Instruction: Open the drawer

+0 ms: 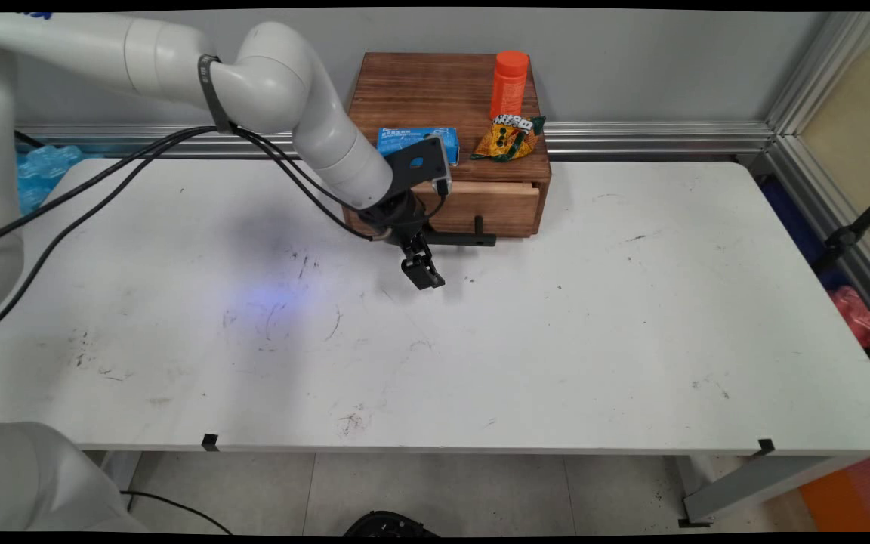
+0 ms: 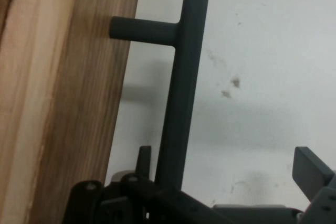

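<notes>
At the back of the white bench (image 1: 556, 340), against the wall, stands a brown wooden box with a single drawer (image 1: 480, 208) in its front, its drawer face a little proud of the box. The black two-finger claw (image 1: 421, 273) hangs just in front of that drawer, at about six o'clock from it, low over the bench top. In the hand view the drawer's dark grey bar handle (image 2: 181, 87) runs up from between the claw's fingers, one finger (image 2: 144, 162) close on its drawer side and the other (image 2: 311, 174) well out on the far side. The claw is therefore spread wide, straddling the bar without pinching it. The handle stands off the wood on a short post, which leaves room for a finger behind it. On the box lid rest a flat blue packet (image 1: 416, 143), an orange cylindrical bottle (image 1: 509, 83) at one o'clock, and a yellow-green snack bag (image 1: 509, 137) beside it.
</notes>
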